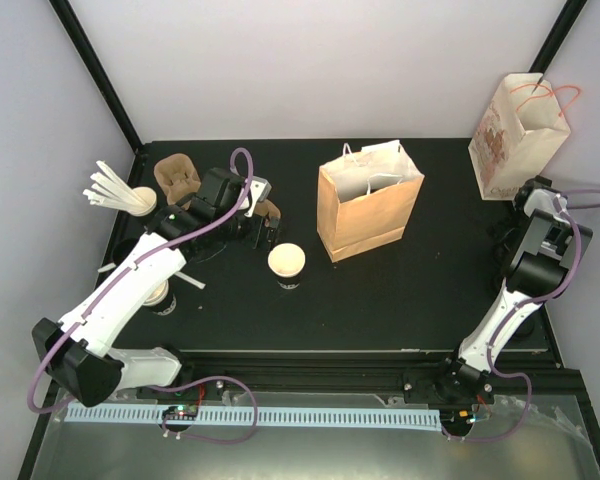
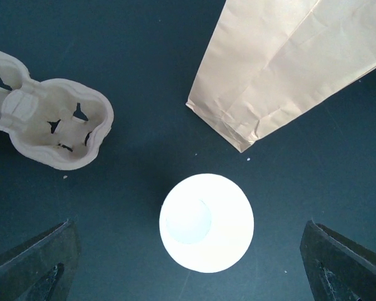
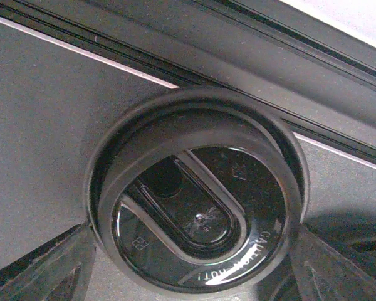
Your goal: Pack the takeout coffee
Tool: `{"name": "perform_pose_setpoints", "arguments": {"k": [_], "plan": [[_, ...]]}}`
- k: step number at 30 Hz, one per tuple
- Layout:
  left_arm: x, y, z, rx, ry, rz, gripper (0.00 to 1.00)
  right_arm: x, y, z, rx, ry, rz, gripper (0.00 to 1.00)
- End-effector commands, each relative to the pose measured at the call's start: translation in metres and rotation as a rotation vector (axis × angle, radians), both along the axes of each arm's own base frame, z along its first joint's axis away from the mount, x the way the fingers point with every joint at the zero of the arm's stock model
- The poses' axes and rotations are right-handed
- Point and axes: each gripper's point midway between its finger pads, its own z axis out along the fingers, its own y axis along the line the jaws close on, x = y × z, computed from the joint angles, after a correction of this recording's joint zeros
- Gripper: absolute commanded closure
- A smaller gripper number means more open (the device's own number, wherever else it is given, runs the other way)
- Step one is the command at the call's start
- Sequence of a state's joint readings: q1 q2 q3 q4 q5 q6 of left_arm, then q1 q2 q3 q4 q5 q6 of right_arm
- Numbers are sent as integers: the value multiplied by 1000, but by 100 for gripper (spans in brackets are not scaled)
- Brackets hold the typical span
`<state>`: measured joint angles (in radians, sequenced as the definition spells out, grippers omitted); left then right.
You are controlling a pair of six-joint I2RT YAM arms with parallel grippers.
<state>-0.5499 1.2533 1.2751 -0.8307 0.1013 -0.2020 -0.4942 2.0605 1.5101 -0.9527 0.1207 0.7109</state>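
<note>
Left tool gapes over a white cup on the black, pale-walled tabletop, arm stretched forward; right tool flanks a black lid, grip unclear.

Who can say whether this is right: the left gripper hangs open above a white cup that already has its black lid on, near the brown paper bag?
One thing is wrong: the white cup has no lid; the left wrist view looks straight into its open mouth. The left gripper does hang open above it, near the brown paper bag.
</note>
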Motion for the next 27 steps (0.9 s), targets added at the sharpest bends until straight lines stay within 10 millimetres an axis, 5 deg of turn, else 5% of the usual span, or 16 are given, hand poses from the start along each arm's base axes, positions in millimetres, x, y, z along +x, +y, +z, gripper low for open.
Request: {"name": "perform_pose_setpoints", "arguments": {"k": [1, 18, 27], "plan": [[7, 1, 13, 5, -31, 3, 1, 4, -8, -3, -13, -8, -4, 16], [6, 0, 12, 5, -18, -2, 1, 1, -5, 16, -32, -33, 12, 25], [6, 0, 12, 1, -15, -1, 1, 20, 32, 44, -47, -66, 144, 24]]}}
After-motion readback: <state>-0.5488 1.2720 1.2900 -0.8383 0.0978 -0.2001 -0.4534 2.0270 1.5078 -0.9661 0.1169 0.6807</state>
